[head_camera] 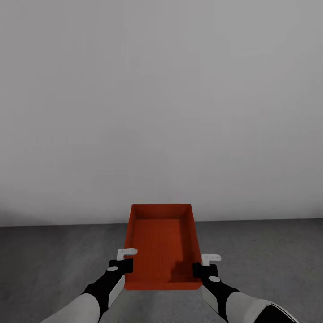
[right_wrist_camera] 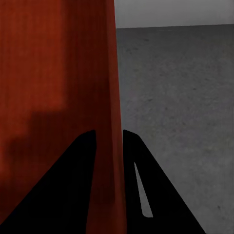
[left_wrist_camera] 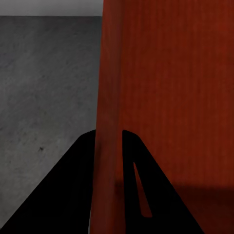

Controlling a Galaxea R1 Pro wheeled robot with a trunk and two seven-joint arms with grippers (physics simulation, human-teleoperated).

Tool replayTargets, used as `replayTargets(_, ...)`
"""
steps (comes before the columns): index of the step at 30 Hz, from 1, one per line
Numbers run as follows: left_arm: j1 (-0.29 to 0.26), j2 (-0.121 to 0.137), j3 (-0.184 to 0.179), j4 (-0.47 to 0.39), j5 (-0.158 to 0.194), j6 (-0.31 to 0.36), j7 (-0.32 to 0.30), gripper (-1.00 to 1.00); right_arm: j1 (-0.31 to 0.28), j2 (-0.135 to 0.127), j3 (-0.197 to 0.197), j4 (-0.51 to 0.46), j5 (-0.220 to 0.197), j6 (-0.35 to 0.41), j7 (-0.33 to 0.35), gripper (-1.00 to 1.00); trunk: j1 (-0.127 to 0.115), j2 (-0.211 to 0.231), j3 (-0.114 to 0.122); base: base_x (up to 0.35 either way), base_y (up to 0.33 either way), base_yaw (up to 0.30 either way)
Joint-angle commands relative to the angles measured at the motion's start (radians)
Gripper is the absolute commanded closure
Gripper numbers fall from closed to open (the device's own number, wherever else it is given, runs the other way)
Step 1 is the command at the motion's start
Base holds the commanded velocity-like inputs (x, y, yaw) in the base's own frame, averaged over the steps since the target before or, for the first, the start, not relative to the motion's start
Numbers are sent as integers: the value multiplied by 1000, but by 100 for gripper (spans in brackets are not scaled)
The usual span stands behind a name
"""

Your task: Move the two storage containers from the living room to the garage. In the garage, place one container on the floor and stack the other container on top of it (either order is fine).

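Storage container carried over garage floor, facing a blank wall.

The plain grey-white wall (head_camera: 161, 103) and speckled concrete floor (head_camera: 54, 260) frame one orange-red storage container (head_camera: 162, 244), held level between both arms, clear of the floor. The left gripper (head_camera: 127, 260) is closed on its left wall; the right gripper (head_camera: 205, 265) is closed on its right wall. Risk, as judged: both grips sit near the robot-side end, so uneven arm motion could tilt the container or let a thin wall slip.

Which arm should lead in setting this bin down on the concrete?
Neither: left gripper and right gripper each clamp a side wall of the storage container, level with each other, above the floor. Lower both together.
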Motion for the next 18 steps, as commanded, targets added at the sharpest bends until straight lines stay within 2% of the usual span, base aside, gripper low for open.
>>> replayTargets(1,-1,1,51,-2,72,6,5,100,-1,-4,-21,-1,-8,-6,5,100,0,-1,-3,0,0,0)
replayTargets(18,-1,1,51,-2,72,6,5,100,-1,-4,-21,-1,-8,-6,5,100,0,-1,-29,0,0,0)
